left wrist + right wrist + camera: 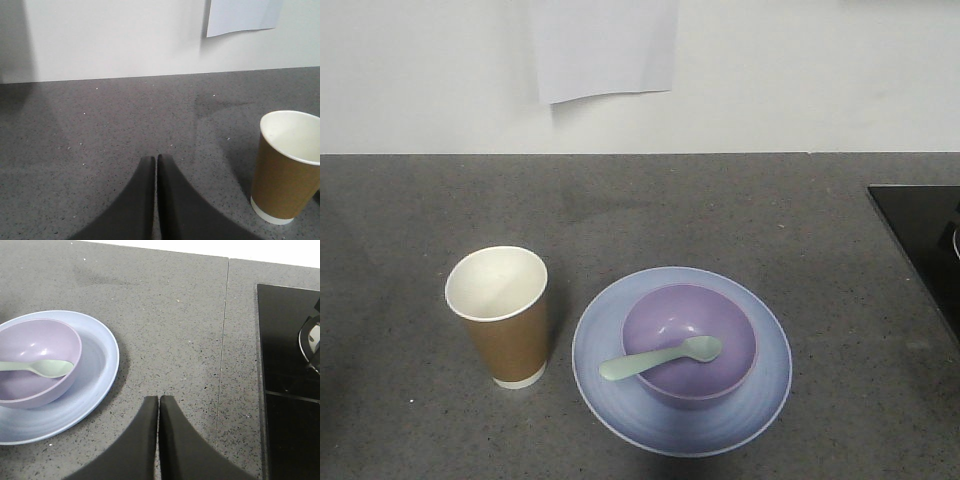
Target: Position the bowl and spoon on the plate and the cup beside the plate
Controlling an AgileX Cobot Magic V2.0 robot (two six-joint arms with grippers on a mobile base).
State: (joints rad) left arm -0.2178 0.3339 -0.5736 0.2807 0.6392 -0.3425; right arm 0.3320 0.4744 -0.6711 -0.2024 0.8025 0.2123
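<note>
Your left tool (156, 165) and right tool (158, 407): jaws pressed together, empty. Cup (286, 165) upright right of left tool; plate (102, 360) with bowl (35, 362), spoon (42, 368) left of right tool. Arrangement looks complete.

spoon (660, 357) in bowl (690, 343) on plate (681, 361), cup (499, 316) beside

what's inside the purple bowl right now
The spoon lies in the bowl, its scoop resting inside and its handle propped over the rim toward the cup. Nothing else shows inside. The bowl sits on the plate, whose centre is hidden under it.
</note>
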